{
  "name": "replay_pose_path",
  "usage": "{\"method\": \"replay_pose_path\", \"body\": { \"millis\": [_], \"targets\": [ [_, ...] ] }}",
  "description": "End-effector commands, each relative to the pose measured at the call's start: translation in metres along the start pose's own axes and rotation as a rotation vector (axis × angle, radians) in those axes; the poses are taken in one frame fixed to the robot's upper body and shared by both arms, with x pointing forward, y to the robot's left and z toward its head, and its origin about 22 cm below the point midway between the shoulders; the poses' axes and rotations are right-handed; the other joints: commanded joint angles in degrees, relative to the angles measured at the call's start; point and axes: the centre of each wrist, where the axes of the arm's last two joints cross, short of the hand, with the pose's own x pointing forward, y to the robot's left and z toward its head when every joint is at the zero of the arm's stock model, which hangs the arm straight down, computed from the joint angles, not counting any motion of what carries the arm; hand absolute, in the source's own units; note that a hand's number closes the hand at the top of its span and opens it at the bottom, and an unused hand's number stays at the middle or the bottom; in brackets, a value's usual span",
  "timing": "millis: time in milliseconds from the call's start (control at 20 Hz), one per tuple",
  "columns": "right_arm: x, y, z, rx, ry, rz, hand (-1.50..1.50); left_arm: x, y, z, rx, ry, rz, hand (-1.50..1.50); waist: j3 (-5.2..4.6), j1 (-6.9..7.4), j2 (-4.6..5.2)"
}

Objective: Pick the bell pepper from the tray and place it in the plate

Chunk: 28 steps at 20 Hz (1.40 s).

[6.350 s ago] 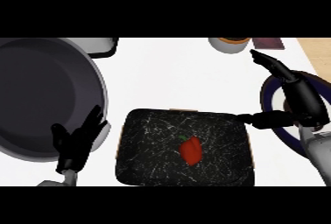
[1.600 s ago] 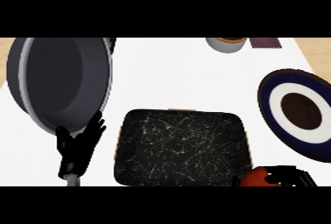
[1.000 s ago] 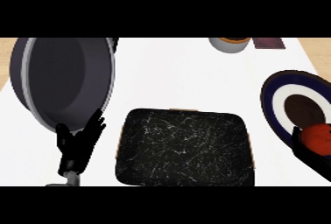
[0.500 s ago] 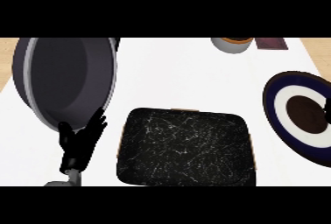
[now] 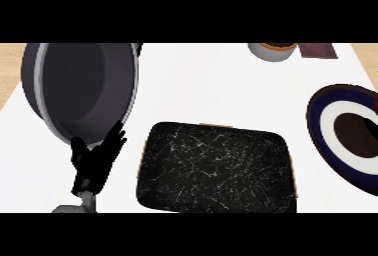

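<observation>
Though well apart from plate (image 5: 327, 131), left hand (image 5: 96, 161) just beside tray (image 5: 218, 170).

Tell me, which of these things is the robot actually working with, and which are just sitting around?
For the job: the tray, now bare, and the plate at the right edge. Only a sliver of the pepper shows in this view.

Just there: the pan, the cup and the dark card at the back. The left hand rests open beside the tray.

Open counter (image 5: 214, 85) (pan (image 5: 77, 90) left)
</observation>
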Motion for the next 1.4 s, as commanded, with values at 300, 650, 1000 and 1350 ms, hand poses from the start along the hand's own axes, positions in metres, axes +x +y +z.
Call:
{"method": "replay_pose_path", "body": {
  "millis": [300, 650, 1000, 1350],
  "targets": [
    [-0.002, 0.009, -0.020, 0.096, -0.119, -0.260, -1.50, -0.009, 0.001, 0.001, 0.002, 0.010, -0.012, 0.00, 0.15, -0.26, 0.18],
    [-0.025, -0.003, -0.010, -0.046, -0.083, -0.503, -1.50, -0.001, 0.005, -0.001, 0.040, -0.010, 0.003, 0.00, 0.08, -0.97, -0.06],
    [-0.062, -0.080, 0.002, 0.086, -0.049, -0.601, -1.50, -0.003, -0.004, 0.005, 0.033, 0.003, 0.003, 0.00, 0.09, -1.55, -0.18],
    [-0.107, -0.112, 0.058, 0.228, -0.084, -0.637, -1.50, -0.011, 0.005, 0.009, 0.036, 0.018, 0.009, 0.00, 0.02, -2.23, -0.52]
  ]
}}
